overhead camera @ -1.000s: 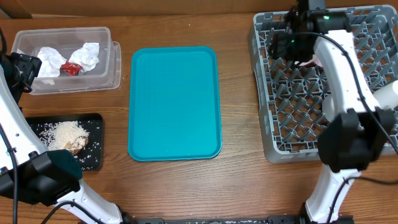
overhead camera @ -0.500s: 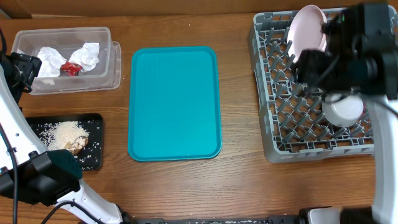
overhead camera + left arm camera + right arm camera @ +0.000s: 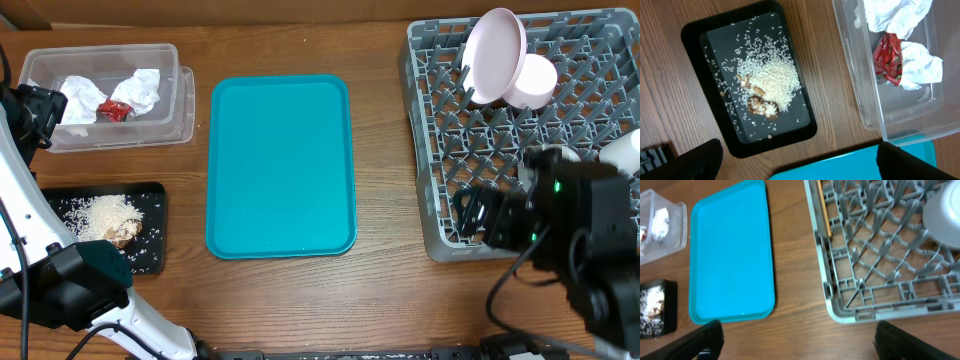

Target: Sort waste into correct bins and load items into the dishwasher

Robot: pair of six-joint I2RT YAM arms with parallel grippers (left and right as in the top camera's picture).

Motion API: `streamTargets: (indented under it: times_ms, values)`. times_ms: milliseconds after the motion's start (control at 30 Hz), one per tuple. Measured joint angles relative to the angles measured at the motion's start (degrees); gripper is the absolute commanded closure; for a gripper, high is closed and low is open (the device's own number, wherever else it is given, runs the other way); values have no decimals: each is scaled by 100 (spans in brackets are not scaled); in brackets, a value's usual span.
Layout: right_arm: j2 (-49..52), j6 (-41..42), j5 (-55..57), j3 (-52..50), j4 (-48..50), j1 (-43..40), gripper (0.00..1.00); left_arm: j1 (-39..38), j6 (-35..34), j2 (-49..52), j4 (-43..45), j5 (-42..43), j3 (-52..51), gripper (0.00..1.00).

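The clear tub (image 3: 185,110) at the back left holds crumpled white napkins (image 3: 140,90) and a red wrapper (image 3: 112,110). The black tray (image 3: 152,200) in front of it holds rice crumbs (image 3: 100,215) and brown scraps (image 3: 125,235). The left wrist view also shows the tub (image 3: 855,80), the wrapper (image 3: 890,57) and the tray (image 3: 695,35). A pink plate (image 3: 497,55) stands in the grey dish rack (image 3: 440,240) with a white cup (image 3: 540,82) beside it. A pale bowl (image 3: 944,210) lies in the rack (image 3: 865,312). My right gripper (image 3: 480,215) is open and empty over the rack's front left. My left gripper (image 3: 30,112) is open and empty.
The teal serving tray (image 3: 280,165) lies in the middle of the wooden table, between the bins and the rack. It also shows in the right wrist view (image 3: 732,255). The right arm covers the rack's front right corner in the overhead view.
My right arm has pulled back from the rack's far side to its front left corner. The pink plate and white cup now show standing in the rack. The left arm has not moved.
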Motion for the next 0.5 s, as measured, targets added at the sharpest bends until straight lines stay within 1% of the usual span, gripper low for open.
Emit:
streamTargets:
  times_ms: [133,500]
  values:
    - [-205,68,0,-308,-144,-2,0,0,0,0,-2,0,0,0]
    - [-153,87,-2,-334,-291,0,0,0,0,0,-2,0,0,0]
